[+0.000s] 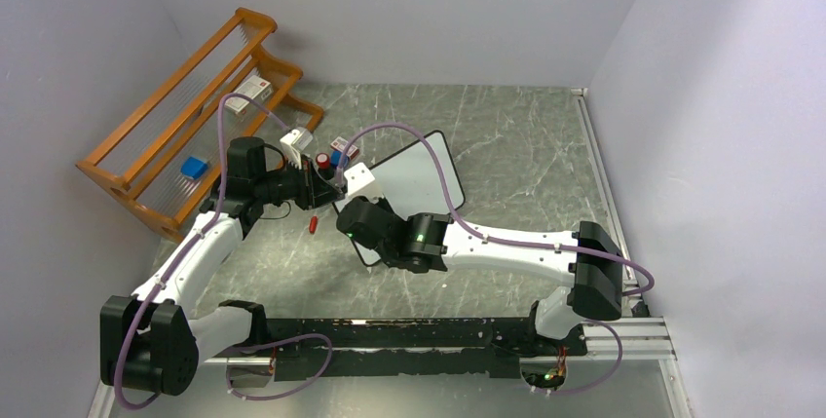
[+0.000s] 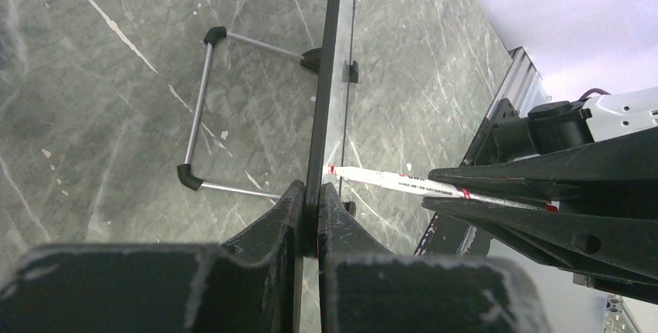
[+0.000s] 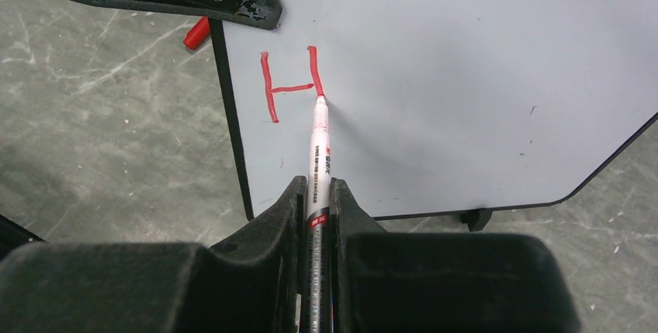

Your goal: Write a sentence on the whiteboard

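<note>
Standing propped on the grey marbled table (image 1: pixel 526 155), left of centre, the board (image 3: pixel 465 77) is leaning on a thin wire stand (image 2: pixel 198 108), its white face turned toward the right arm. A wooden rack (image 1: pixel 185 135) is lying at the far left. The left gripper (image 2: pixel 310 193) is pinching the board's black frame near the corner where the writing starts, bracing it. The right gripper (image 3: pixel 316 189) is clamping a marker (image 3: pixel 319 147) by its barrel, the tip touching the board at the lower end of a stroke. The sentence (image 3: pixel 291 87) is showing one red letter, H (image 3: pixel 268 88). A red cap (image 1: pixel 313 224) is lying on the table just beside the board. The board is looking light, stiff and easily tipped, with a slick face. The frame edge is probably the safest hold, keeping fingers off wet ink.
</note>
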